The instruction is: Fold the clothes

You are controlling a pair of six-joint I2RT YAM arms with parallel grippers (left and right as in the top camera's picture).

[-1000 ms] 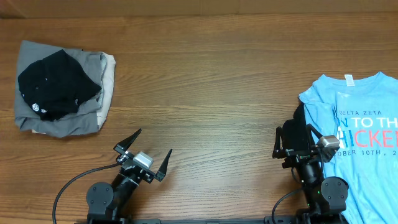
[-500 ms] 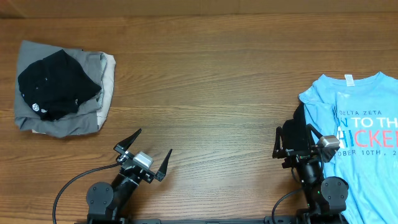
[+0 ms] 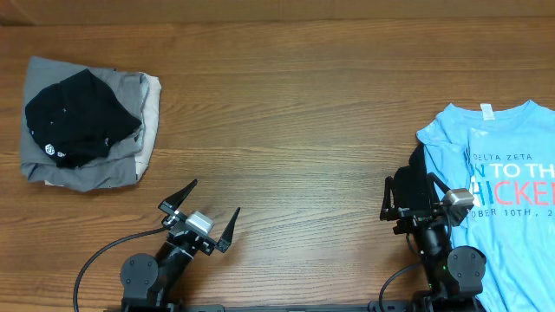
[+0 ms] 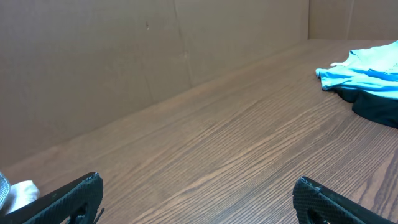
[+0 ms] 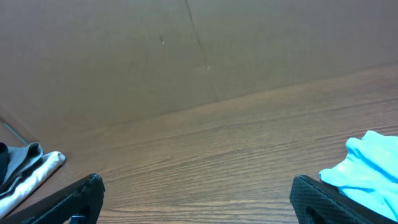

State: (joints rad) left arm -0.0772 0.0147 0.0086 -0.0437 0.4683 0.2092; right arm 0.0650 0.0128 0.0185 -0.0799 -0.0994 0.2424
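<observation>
Overhead: the light-blue printed cotton T-shirt [image 3: 503, 186] lies spread flat, print up, just to the right of the right gripper [image 3: 406, 186]. Its near sleeve edge is close beside the fingers and its far side is cut off by the frame. The collar points away from the robot and the hem toward it, so the long axis runs near-to-far. A strip of dark fabric [image 3: 420, 163] shows under its left edge. The right arm is plainly the nearer one. The left gripper [image 3: 216, 196] is well apart from the shirt, out over the bare brown wooden table [image 3: 295, 104].

Far off to the left gripper's left-front, the black short-sleeved cotton T-shirt [image 3: 82, 117], small white logo showing, sits bunched on the folded grey trousers [image 3: 78, 173], with a cream cloth layer [image 3: 153, 95] at the stack's right edge. I judge that stack done and the blue shirt the next piece. Both grippers stand spread wide and hold nothing.

Left wrist: the left gripper [image 4: 198, 180] has its jaws apart with only table between them. The blue shirt [image 4: 367, 65] and the dark fabric [image 4: 376, 109] lie far to its right.

Right wrist: the right gripper [image 5: 196, 180] is wide and empty. A rumpled blue shirt edge [image 5: 367, 168] sits just beside the right finger, and the grey and cream stack [image 5: 25, 165] is at far left.
</observation>
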